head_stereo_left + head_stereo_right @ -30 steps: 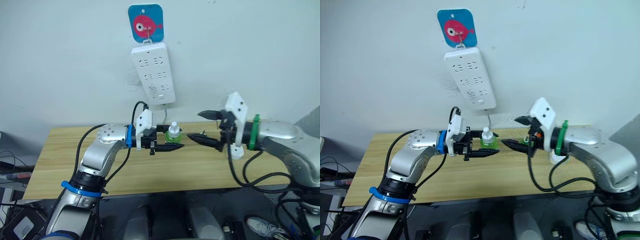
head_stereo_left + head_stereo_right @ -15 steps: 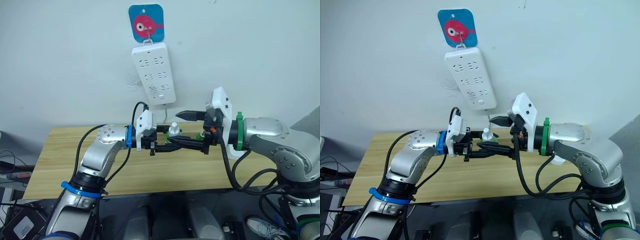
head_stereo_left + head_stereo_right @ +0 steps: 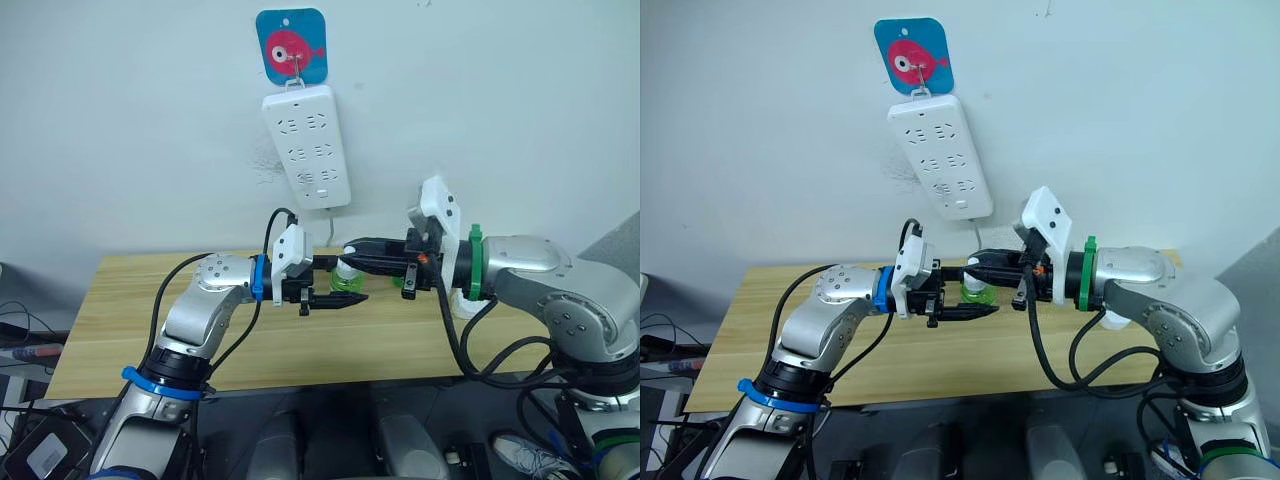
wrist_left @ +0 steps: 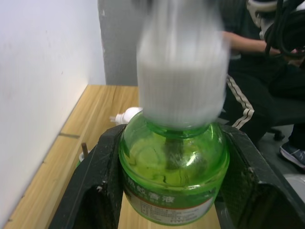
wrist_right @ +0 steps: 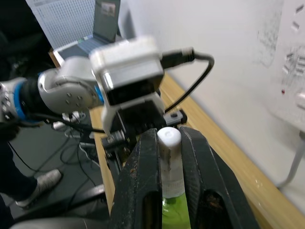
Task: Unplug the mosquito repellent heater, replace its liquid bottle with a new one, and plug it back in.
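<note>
Green bottle (image 4: 172,171) clamped in left gripper (image 3: 335,283); right gripper (image 5: 169,157) pinching white cap (image 5: 169,138); uneven twisting risks slip, spill.

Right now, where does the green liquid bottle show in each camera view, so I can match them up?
Left eye: green liquid bottle centre, between both grippers, under the power strip.
Right eye: bottle centre, below the same strip.
Left wrist: green body clamped between the left gripper fingers.
Right wrist: white cap pinched by the right gripper.
Shared landmark: wooden table.
</note>
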You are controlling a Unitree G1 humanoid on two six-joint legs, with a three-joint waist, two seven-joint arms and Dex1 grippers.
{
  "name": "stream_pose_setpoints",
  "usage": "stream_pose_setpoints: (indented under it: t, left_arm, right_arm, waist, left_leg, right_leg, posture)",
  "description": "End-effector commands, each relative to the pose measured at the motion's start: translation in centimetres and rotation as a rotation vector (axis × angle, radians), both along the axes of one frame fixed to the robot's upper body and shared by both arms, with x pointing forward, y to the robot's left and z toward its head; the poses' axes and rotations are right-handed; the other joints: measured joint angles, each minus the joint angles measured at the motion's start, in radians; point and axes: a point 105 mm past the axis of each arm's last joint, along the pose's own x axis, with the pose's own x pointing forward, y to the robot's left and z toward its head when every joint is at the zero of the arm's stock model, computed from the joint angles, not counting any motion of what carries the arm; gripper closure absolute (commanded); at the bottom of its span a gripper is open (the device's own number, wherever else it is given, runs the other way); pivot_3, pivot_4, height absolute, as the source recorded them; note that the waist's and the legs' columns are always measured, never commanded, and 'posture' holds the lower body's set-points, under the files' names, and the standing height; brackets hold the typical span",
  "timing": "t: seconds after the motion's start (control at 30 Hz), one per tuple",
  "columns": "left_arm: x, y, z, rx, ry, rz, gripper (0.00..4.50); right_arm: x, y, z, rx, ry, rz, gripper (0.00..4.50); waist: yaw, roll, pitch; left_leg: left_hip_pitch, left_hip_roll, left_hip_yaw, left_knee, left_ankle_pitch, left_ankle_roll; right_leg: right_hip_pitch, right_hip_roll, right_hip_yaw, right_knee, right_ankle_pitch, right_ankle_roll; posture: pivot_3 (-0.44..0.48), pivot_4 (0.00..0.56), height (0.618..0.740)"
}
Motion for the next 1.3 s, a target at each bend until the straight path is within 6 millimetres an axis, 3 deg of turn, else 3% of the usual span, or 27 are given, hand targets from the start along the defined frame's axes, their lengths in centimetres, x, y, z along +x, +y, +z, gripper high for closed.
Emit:
stream_pose_setpoints:
  t: [0.03, 0.13, 0.33, 0.53, 0.77, 0.93, 1.1, 1.23, 1.3]
  left_arm:
    - [0.2, 0.6, -0.7, 0.048, 0.006, 0.037, 2.22]
    - [0.6, 1.7, -1.8, 0.089, 0.034, 0.085, 2.22]
    - [0.0, 3.2, -3.0, 0.140, 0.051, 0.116, 2.22]
    - [-1.0, 3.8, -3.1, 0.160, 0.061, 0.121, 2.22]
    - [-1.8, 3.9, -2.8, 0.172, 0.073, 0.120, 2.22]
    - [-2.0, 4.0, -2.6, 0.177, 0.080, 0.124, 2.22]
    - [-2.0, 4.0, -2.6, 0.179, 0.086, 0.123, 2.22]
    - [-1.9, 3.9, -2.5, 0.171, 0.090, 0.124, 2.22]
    - [-1.9, 3.6, -2.3, 0.157, 0.096, 0.100, 2.22]
  right_arm:
    - [-0.4, -1.1, 3.4, 0.097, -0.092, -0.030, 4.26]
    - [0.8, -2.6, 1.7, 0.049, -0.092, -0.145, 4.26]
    - [3.9, -6.0, -8.2, -0.108, -0.102, -0.459, 4.26]
    - [5.5, -8.4, -15.6, -0.131, -0.071, -0.692, 4.26]
    - [8.0, -9.4, -19.7, -0.126, -0.023, -0.879, 4.26]
    - [8.5, -10.1, -21.8, -0.143, 0.018, -0.939, 4.26]
    - [8.3, -10.2, -21.8, -0.092, 0.050, -0.937, 2.56]
    - [7.5, -10.5, -19.3, -0.039, 0.012, -0.910, 1.01]
    - [5.7, -9.8, -16.5, -0.025, -0.008, -0.769, 0.40]
  waist:
    - [0.000, 0.000, 0.000]
    - [0.001, 0.000, 0.000]
    - [0.003, -0.001, -0.001]
    - [0.003, -0.002, -0.001]
    - [0.012, -0.001, 0.000]
    - [0.030, 0.000, 0.000]
    - [0.035, 0.000, 0.000]
    - [0.037, 0.001, 0.001]
    - [0.038, 0.002, 0.002]
  left_leg:
    - [0.000, 0.000, 0.000, 0.000, 0.000, 0.000]
    - [0.000, 0.000, -0.001, 0.000, 0.000, 0.000]
    - [0.000, 0.000, 0.001, -0.001, 0.000, 0.000]
    - [0.001, 0.001, 0.003, -0.001, 0.000, 0.000]
    - [0.001, 0.001, 0.003, -0.001, 0.000, 0.000]
    - [0.001, 0.001, 0.002, -0.001, 0.000, 0.000]
    - [0.001, 0.001, 0.002, -0.001, 0.000, 0.000]
    - [0.001, 0.001, 0.002, -0.001, 0.000, 0.000]
    - [0.001, 0.001, 0.002, -0.001, 0.000, 0.000]
  right_leg:
    - [0.000, 0.000, 0.000, 0.000, 0.000, 0.000]
    - [0.000, 0.000, 0.000, 0.000, 0.000, 0.000]
    - [-0.001, 0.000, 0.001, -0.001, 0.000, 0.000]
    - [0.000, 0.000, 0.001, -0.001, -0.001, 0.000]
    - [0.000, 0.000, 0.001, -0.001, -0.001, 0.000]
    - [0.000, 0.000, 0.001, -0.001, -0.001, 0.000]
    - [0.000, 0.000, 0.002, -0.001, -0.001, 0.000]
    - [0.000, 0.000, 0.002, -0.001, -0.001, -0.001]
    - [0.000, 0.000, 0.002, -0.001, -0.001, -0.001]
  posture:
    - [-0.227, 0.177, 0.740]
    - [-0.232, 0.180, 0.740]
    - [-0.212, 0.191, 0.740]
    - [-0.170, 0.212, 0.740]
    - [-0.133, 0.225, 0.740]
    - [-0.127, 0.228, 0.740]
    - [-0.137, 0.227, 0.740]
    - [-0.139, 0.226, 0.740]
    - [-0.155, 0.222, 0.740]
